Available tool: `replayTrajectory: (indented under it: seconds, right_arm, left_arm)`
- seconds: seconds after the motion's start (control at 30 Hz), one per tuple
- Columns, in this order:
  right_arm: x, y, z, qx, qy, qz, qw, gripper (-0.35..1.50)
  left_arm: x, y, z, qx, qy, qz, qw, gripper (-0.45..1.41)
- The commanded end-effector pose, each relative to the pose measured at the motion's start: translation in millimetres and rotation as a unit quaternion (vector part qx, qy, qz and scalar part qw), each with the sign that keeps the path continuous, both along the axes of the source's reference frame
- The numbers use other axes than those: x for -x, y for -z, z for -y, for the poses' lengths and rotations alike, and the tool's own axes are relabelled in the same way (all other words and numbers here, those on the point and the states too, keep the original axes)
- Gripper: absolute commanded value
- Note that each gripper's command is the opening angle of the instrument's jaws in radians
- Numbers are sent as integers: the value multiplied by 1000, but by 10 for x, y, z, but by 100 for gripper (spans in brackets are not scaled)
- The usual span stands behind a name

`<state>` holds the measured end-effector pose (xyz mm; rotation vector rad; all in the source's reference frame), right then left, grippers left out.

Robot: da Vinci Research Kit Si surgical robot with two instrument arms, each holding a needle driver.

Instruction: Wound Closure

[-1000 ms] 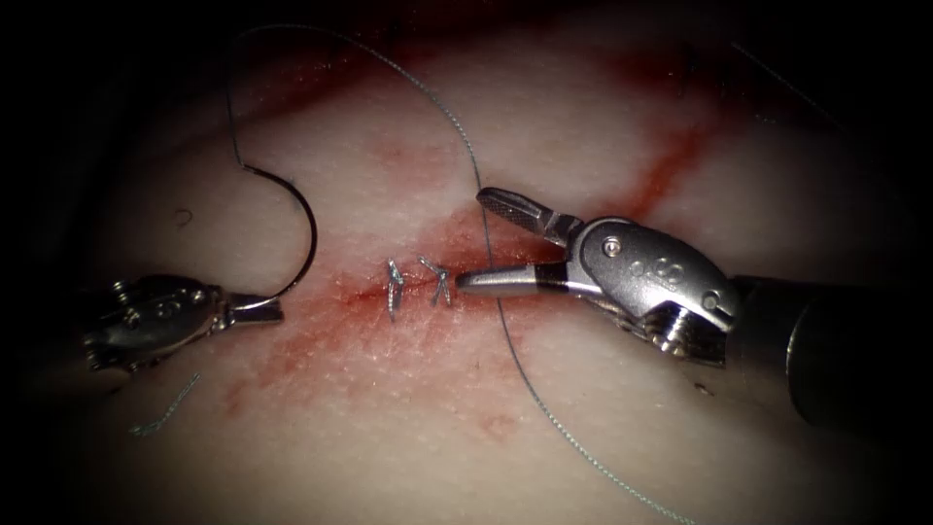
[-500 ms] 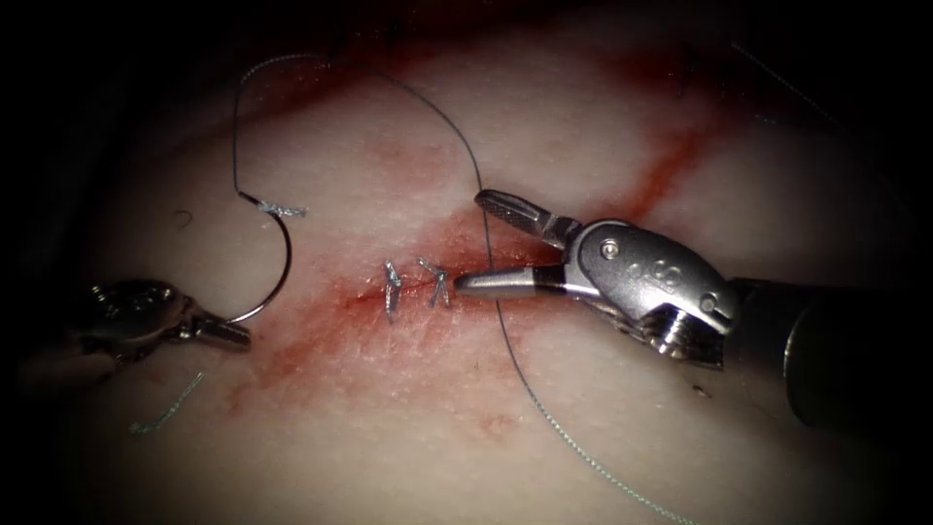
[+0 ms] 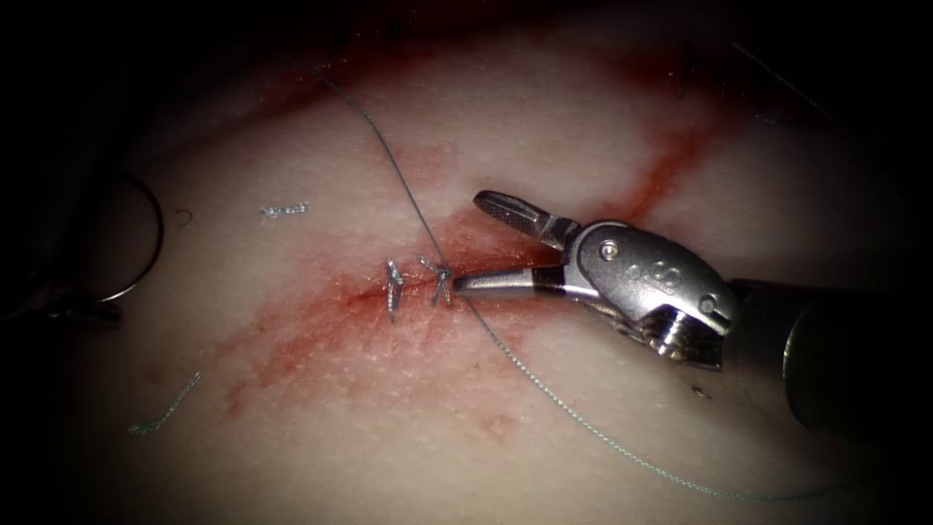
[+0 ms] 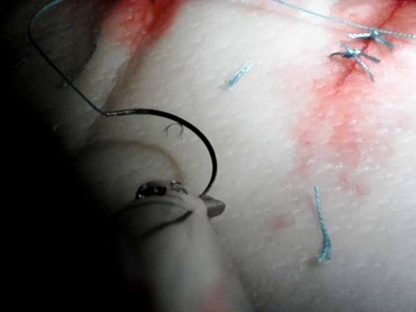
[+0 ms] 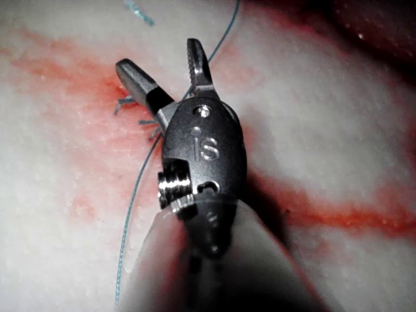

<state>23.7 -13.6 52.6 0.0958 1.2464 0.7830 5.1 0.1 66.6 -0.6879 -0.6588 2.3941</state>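
Observation:
My left tool [image 3: 97,311] sits at the far left of the tissue [image 3: 321,428], its jaws shut on the curved needle [image 3: 146,228] near its pointed end. The needle [image 4: 195,133] is free of the tissue, well left of the stitches, and the left tool [image 4: 211,207] grips its end. The thread [image 3: 389,165] runs from the upper left to the right-hand stitch [image 3: 439,282], then trails to the lower right. My right tool [image 3: 469,241] hovers just right of that stitch, jaws open and holding nothing. From close up, the thread [image 5: 136,195] passes beside the right tool [image 5: 160,58].
A second stitch [image 3: 393,288] lies just left of the first, on the cut. Cut thread ends lie on the tissue at the upper left [image 3: 282,209] and the lower left [image 3: 165,408]. Red fluid [image 3: 292,331] stains the tissue around the cut.
My left tool has moved left with the needle, drawing thread across the tissue. The loose loop at the upper left has straightened into a line to the stitch. The right tool has stayed put.

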Motion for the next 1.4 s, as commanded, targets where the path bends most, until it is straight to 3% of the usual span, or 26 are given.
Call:
replayTrajectory:
  seconds: [0.03,0.07,0.1,0.13,0.23,0.33,0.4,0.43,0.47,0.57,0.63,0.73,0.9,1.0,1.07,1.17,1.27,1.4]
  right_arm:
    - [-5,-6,0,9,2,5,1000,96]
    - [-4,-6,0,24,7,12,1000,91]
    - [-3,-6,0,89,33,37,995,86]
    - [-3,-6,0,89,33,37,995,86]
    - [2,-5,-1,180,70,72,978,74]
    - [6,-3,-3,186,75,73,977,69]
    - [12,0,-8,186,75,73,977,78]
    - [19,6,-16,177,72,69,979,101]
    - [19,6,-16,177,72,69,979,101]
    - [40,22,-30,139,66,53,987,110]
    - [45,28,-34,136,67,50,987,111]
    - [64,54,-53,127,49,33,990,130]
    - [79,74,-59,100,37,21,994,128]
    - [84,86,-58,22,-8,10,1000,98]
    - [83,87,-58,5,-18,11,1000,93]
    - [79,86,-55,-78,-49,16,996,84]
    - [73,79,-48,-142,-74,68,985,81]
    - [69,74,-48,-153,-101,98,978,91]
  left_arm:
    - [11,-1,-3,16,-7,4,1000,-45]
    - [18,6,-9,32,-9,9,999,-45]
    - [36,20,-22,76,-6,27,997,-45]
    - [36,20,-22,76,-6,27,997,-45]
    - [71,39,-37,133,1,53,990,-45]
    - [109,54,-41,173,-6,61,983,-45]
    - [132,62,-42,190,-13,66,980,-45]
    - [160,69,-44,208,-18,71,975,-45]
    - [160,69,-44,208,-18,71,975,-45]
    - [207,76,-44,228,-28,79,970,-45]
    - [217,76,-44,232,-31,80,969,-45]
    - [257,73,-46,255,-40,63,964,-45]
    - [287,66,-50,279,-47,50,958,-45]
    - [314,60,-50,308,-52,39,949,-45]
    - [322,59,-50,316,-53,36,947,-45]
    - [338,54,-47,337,-56,23,940,-45]
    - [354,46,-35,361,-57,-16,930,-45]
    - [362,40,-28,371,-60,-34,926,-45]
